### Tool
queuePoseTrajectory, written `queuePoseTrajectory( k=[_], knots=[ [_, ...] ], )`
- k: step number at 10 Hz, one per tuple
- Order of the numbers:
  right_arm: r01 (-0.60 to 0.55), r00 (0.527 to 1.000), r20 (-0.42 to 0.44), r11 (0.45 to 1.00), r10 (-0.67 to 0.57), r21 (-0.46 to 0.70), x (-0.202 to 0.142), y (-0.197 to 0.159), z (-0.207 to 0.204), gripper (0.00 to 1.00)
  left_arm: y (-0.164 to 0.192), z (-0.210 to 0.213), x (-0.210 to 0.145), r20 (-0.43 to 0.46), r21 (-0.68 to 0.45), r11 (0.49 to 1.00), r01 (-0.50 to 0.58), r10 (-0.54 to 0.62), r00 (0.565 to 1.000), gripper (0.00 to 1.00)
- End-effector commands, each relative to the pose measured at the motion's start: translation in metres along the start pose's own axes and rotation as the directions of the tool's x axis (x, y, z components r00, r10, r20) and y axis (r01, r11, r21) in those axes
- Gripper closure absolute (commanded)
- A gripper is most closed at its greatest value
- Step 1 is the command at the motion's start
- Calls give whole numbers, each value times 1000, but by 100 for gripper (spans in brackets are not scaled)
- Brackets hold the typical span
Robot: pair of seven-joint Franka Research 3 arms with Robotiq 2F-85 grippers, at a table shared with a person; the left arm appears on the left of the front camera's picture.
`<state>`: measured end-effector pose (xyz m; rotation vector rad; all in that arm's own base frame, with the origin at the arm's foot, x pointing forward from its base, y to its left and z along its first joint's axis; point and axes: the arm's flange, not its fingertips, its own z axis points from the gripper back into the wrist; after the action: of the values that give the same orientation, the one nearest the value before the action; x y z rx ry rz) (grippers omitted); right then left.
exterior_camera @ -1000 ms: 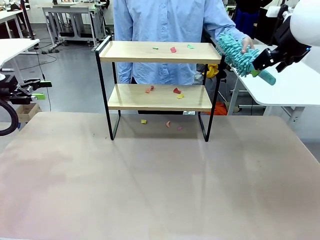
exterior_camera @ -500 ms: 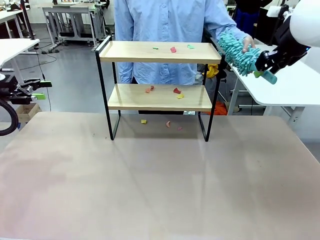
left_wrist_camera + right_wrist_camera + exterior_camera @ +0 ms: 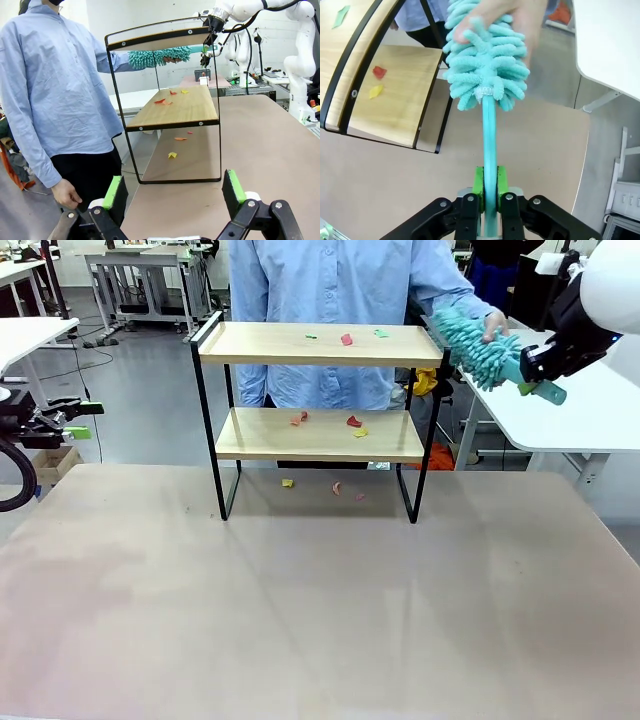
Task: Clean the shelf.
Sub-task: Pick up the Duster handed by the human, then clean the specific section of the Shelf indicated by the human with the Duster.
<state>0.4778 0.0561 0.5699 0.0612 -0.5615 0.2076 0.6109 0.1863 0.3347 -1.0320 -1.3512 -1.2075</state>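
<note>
The shelf [image 3: 320, 344] stands at the table's far side, with small coloured scraps on its top board, its lower board [image 3: 320, 436] and the table beneath. To its right a teal duster [image 3: 478, 348] hangs in the air. A person's hand [image 3: 495, 326] grips its fluffy head, and my right gripper [image 3: 530, 380] is shut on its handle. In the right wrist view the gripper [image 3: 489, 187] clamps the handle [image 3: 489, 142] below the duster head [image 3: 487, 70]. My left gripper [image 3: 85, 418] waits open at the far left, and its wrist view shows its green pads [image 3: 116, 192] well apart, facing the shelf [image 3: 170, 107].
The person in a blue shirt [image 3: 330, 280] stands behind the shelf. A white side table [image 3: 590, 415] sits at the right, under my right arm. The brown table [image 3: 320, 610] stretches bare in front of the shelf.
My right gripper has shut on the duster handle, which was loose between its fingers before. The handle has shifted slightly right and lies flatter. The left arm has not moved.
</note>
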Motion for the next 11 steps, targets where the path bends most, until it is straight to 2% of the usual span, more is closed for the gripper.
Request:
queuePoseTrajectory(
  k=[1,3,4,11],
  knots=[
    [53,999,-1,998,-53,-36,-2,3,0,100,0,-1,4,-1,-1,1000,4,-4,1000,0],
    [85,996,20,995,-84,-43,-2,-2,0,100,0,-1,4,-1,-1,1000,4,-4,1000,0],
    [27,1000,-1,1000,-27,-3,0,-1,0,100,0,-1,4,-1,-1,1000,4,-4,1000,0],
    [27,1000,-1,1000,-27,-3,0,-1,0,100,0,-1,4,-1,-1,1000,4,-4,1000,0]
  ],
)
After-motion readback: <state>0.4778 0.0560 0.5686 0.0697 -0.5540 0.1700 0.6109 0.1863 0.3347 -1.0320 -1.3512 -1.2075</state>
